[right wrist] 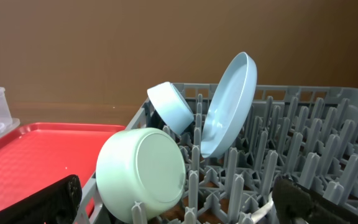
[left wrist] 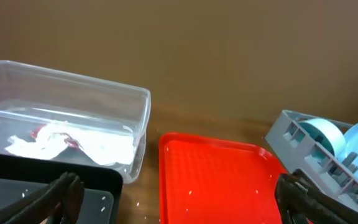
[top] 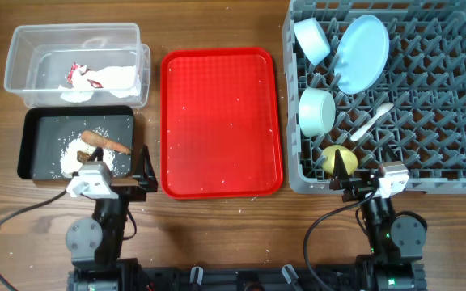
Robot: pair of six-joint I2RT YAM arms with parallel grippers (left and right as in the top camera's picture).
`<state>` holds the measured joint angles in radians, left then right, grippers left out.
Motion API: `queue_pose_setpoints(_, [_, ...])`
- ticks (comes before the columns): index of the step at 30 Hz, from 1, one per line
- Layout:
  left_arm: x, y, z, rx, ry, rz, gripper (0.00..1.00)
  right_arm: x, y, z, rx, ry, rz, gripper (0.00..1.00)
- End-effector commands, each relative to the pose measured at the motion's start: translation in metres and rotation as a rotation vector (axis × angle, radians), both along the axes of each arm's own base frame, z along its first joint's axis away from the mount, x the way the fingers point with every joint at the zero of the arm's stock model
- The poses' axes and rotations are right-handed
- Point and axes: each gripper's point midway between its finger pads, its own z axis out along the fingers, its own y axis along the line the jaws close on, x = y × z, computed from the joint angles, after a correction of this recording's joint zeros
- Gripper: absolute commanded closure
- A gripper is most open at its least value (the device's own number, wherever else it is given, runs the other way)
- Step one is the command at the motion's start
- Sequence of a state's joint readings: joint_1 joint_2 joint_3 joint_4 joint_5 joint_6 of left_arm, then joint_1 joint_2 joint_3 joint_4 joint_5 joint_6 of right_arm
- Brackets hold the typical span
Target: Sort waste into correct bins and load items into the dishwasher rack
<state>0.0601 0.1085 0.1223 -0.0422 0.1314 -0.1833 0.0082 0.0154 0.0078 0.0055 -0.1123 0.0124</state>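
The grey dishwasher rack [top: 427, 121] holds the pale blue plate [top: 361, 53] on edge, two pale blue bowls [top: 311, 39] [top: 316, 110], the white spoon [top: 372, 121] and the yellow cup [top: 336, 158]. Plate [right wrist: 230, 106] and bowls [right wrist: 142, 174] [right wrist: 171, 107] show in the right wrist view. The clear tub [top: 75, 66] holds the red-and-white wrapper [top: 83, 77], also seen from the left wrist [left wrist: 64, 140]. The black tray [top: 47, 129] holds rice, the brown lump and the carrot-like stick [top: 103, 143]. My left gripper [top: 136, 174] is open and empty near the black tray's corner. My right gripper [top: 353, 179] is open and empty at the rack's front edge.
A red tray [top: 221, 121] with a few scattered rice grains lies between the bins and the rack; it also shows in the left wrist view [left wrist: 222, 180]. Cables run from both arms' wrists down toward the table's front edge.
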Motion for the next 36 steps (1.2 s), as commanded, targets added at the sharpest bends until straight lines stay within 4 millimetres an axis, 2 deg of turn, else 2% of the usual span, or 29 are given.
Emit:
queue_pose_setpoints(1, [-0.003,-0.004,-0.008,0.028,-0.029,-0.015,0.0,-0.001,0.002,0.002,-0.012,-0.014,0.011,0.0])
queue_pose_setpoints(12, [-0.001,0.002,-0.029,0.028,-0.007,0.019,0.0,-0.001,0.002,0.002,-0.012,-0.014,0.011,0.0])
queue_pose_setpoints(13, [-0.001,0.002,-0.04,0.026,0.039,0.021,0.0,-0.001,0.002,0.002,-0.012,-0.015,0.011,0.0])
queue_pose_setpoints(36, [-0.001,0.004,-0.04,0.019,0.038,0.028,0.0,-0.001,0.002,0.002,-0.012,-0.014,0.012,0.0])
